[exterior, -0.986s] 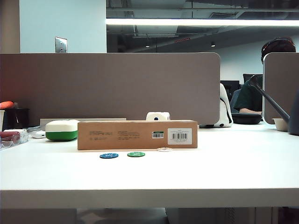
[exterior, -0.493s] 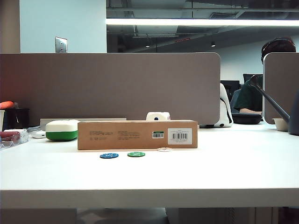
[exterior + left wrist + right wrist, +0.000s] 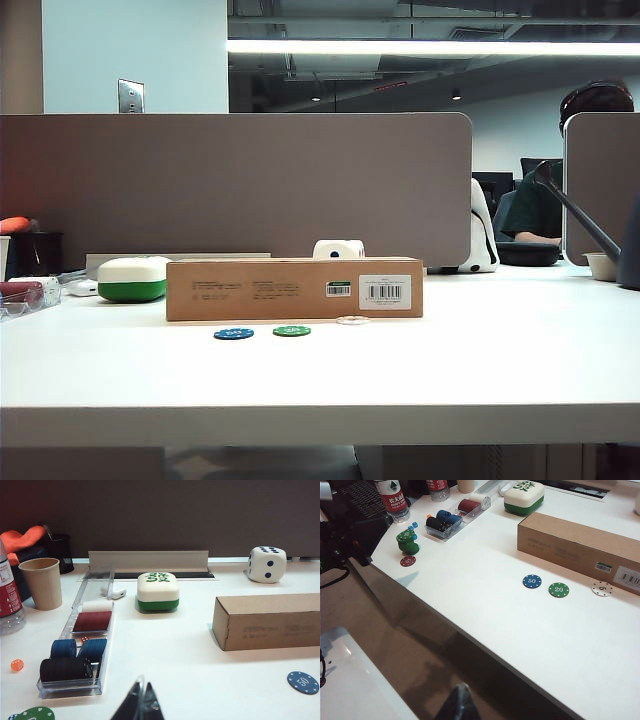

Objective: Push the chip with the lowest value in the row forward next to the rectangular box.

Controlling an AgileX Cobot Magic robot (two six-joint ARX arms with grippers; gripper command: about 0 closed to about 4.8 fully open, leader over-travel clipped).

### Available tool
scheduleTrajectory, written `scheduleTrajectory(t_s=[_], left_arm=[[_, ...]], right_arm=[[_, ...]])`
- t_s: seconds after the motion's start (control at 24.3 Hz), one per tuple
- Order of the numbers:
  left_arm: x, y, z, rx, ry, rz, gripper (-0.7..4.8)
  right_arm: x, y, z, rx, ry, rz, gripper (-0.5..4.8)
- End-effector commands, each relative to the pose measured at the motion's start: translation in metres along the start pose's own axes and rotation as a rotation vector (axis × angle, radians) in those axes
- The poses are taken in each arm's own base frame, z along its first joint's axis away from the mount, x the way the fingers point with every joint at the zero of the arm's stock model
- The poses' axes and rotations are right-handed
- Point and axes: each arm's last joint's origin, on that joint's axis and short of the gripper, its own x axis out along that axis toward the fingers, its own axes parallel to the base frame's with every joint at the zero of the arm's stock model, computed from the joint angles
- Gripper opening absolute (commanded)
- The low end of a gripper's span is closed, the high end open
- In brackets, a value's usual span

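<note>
White chip (image 3: 602,588): already just beside the rectangular box (image 3: 294,289), ahead of the blue chip (image 3: 532,581) and green chip (image 3: 559,590).
Left tool (image 3: 140,704): pulled back over your counter (image 3: 480,360), tips together.
Right tool (image 3: 458,701): off the counter's edge, tips together; push looks done.

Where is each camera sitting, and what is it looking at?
Exterior view: low at the table's front edge, facing the cardboard box; neither gripper shows.
Left wrist view: above the table, facing the box end, chip tray and dice; left gripper tips close together.
Right wrist view: high off the table's corner, looking down at the white chip; right gripper tips close together.
All three show the box.
</note>
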Motion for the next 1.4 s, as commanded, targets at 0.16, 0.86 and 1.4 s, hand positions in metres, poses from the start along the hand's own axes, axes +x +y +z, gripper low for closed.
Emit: scheduleTrajectory(t_s=[0.16, 0.86, 1.4], left_arm=[[0.000, 0.000, 0.003, 0.004, -0.017, 0.004, -0.05], [0.000, 0.000, 0.003, 0.004, -0.016, 0.004, -0.05], [0.000, 0.000, 0.003, 0.004, -0.016, 0.001, -0.05]], right_arm=[[0.000, 0.000, 0.002, 0.011, -0.011, 0.001, -0.06], [-0.004, -0.018, 0.008, 0.088, -0.071, -0.067, -0.06], [-0.007, -0.101, -0.005, 0.251, -0.323, -0.342, -0.06]])
